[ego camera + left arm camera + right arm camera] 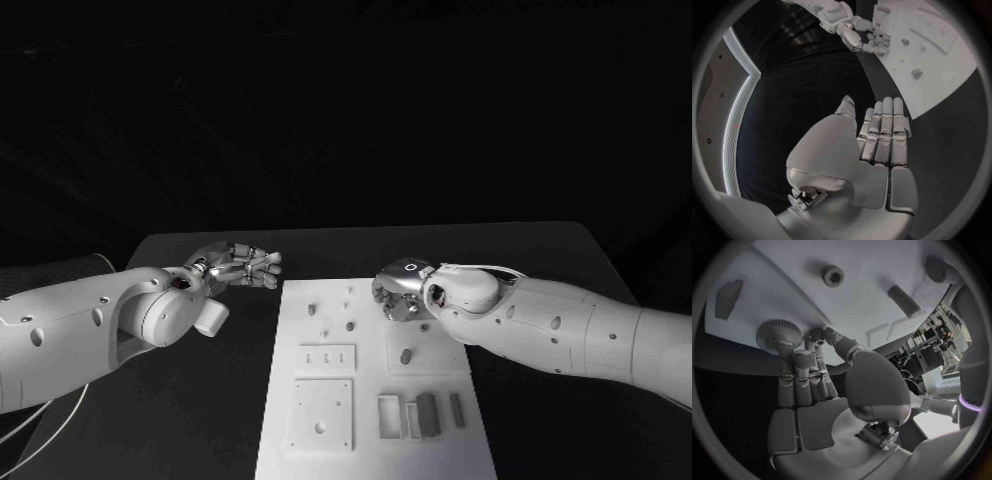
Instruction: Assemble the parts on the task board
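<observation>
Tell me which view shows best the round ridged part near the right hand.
The right wrist view: the round ridged part stands on the task board, large and unhidden, at the tips of the right hand. In the head view that hand covers it. In the left wrist view it is too small to tell.

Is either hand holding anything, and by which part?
The right hand has its fingertips at a round ridged part, on its rim. The left hand holds nothing.
</observation>
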### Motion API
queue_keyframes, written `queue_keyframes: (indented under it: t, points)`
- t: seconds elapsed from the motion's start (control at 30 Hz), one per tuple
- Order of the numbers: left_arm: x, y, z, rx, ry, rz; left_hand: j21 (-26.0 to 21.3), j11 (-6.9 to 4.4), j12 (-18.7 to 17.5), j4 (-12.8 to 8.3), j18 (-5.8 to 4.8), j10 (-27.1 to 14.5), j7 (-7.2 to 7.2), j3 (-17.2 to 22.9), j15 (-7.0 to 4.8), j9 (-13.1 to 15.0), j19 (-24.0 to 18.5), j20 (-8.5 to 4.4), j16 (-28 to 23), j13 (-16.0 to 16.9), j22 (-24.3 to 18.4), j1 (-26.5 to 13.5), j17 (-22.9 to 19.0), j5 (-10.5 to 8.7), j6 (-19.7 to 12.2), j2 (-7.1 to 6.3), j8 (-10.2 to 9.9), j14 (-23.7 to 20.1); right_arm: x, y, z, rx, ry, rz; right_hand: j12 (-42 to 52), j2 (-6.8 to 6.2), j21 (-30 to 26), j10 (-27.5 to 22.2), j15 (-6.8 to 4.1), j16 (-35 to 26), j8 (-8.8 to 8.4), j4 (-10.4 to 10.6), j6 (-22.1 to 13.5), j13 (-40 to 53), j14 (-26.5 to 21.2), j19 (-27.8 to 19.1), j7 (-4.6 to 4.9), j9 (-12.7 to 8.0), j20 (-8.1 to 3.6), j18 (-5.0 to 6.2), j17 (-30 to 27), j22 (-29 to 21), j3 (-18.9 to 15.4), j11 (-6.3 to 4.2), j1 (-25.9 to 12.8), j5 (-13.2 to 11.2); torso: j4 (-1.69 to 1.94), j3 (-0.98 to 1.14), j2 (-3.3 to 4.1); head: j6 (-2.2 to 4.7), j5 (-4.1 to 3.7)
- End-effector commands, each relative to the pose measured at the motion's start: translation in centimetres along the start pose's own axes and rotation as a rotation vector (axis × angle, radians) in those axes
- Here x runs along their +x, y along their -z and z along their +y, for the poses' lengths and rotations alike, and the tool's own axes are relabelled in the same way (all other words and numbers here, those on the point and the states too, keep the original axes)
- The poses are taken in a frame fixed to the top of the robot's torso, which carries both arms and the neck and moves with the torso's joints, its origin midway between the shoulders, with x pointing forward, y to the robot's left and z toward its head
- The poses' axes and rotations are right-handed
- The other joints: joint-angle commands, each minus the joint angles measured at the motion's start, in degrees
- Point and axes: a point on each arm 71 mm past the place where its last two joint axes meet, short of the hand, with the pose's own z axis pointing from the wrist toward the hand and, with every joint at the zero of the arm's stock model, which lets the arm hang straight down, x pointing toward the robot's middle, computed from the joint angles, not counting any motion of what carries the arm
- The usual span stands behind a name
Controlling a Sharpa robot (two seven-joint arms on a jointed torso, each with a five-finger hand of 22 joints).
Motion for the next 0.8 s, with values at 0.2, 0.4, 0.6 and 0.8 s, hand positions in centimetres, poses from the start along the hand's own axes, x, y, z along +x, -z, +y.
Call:
queue_keyframes:
  t: [0.2, 0.4, 0.6, 0.8]
  points:
    - [0.23, -0.02, -0.14, 0.004, -0.004, 0.023, -0.35, -0.10, -0.46, 0.00, 0.43, 0.44, 0.34, -0.22, 0.13, -0.09, 0.01, -0.23, -0.29, -0.05, -0.08, -0.57, 0.09, -0.24, 0.39, -0.11, -0.37, 0.38, 0.74, 0.02, -0.02, 0.004, 0.030, 0.022, -0.13, -0.07, 0.35, 0.17, -0.24, 0.36, 0.01, -0.03, 0.35, 0.03, 0.17, -0.15, 0.12, 0.08, -0.33, 4.90, -0.07, 1.18, -0.23, -0.13, 0.37, -0.08, 0.06, -0.01, 0.10, 0.19, 0.01]
    - [0.25, -0.02, -0.13, 0.003, -0.005, 0.025, -0.41, -0.08, -0.58, 0.01, 0.35, 0.44, 0.36, -0.24, 0.15, -0.12, 0.00, -0.28, -0.38, -0.06, -0.11, -0.61, 0.15, -0.23, 0.37, -0.13, -0.43, 0.36, 0.78, 0.07, -0.05, 0.006, 0.029, 0.026, -0.38, -0.43, 0.34, -0.03, -0.21, 0.36, -0.17, 0.02, 0.19, 0.45, 0.02, -0.25, 0.21, 0.10, -0.21, 4.90, -0.21, 1.14, -0.53, -0.08, -0.11, -0.08, 0.03, -0.04, 0.13, 0.22, 0.01]
    - [0.17, -0.17, -0.09, 0.002, -0.007, 0.024, -0.47, -0.05, -0.69, 0.00, 0.28, 0.42, 0.38, -0.25, 0.16, -0.15, -0.01, -0.33, -0.47, -0.07, -0.14, -0.62, 0.21, -0.23, 0.35, -0.14, -0.49, 0.34, 0.78, 0.25, 0.06, 0.001, 0.031, 0.026, -0.62, -0.69, 0.30, -0.29, -0.13, 0.39, -0.27, 0.04, 0.12, 0.72, -0.11, -0.35, 0.24, 0.12, -0.14, 4.90, -0.29, 1.11, -0.66, 0.00, -0.35, -0.07, -0.05, -0.04, 0.19, 0.24, -0.01]
    - [0.19, -0.22, -0.07, 0.001, -0.008, 0.025, -0.52, -0.03, -0.79, 0.00, 0.21, 0.42, 0.39, -0.24, 0.18, -0.18, 0.00, -0.38, -0.55, -0.08, -0.16, -0.64, 0.26, -0.24, 0.33, -0.11, -0.53, 0.33, 0.77, 0.47, 0.25, -0.004, 0.031, 0.026, -0.65, -0.73, 0.32, -0.24, -0.10, 0.47, -0.22, 0.04, 0.29, 0.98, -0.13, -0.35, 0.21, 0.20, -0.13, 4.90, -0.32, 1.11, -0.67, 0.03, -0.40, -0.06, -0.08, 0.00, 0.23, 0.23, -0.14]
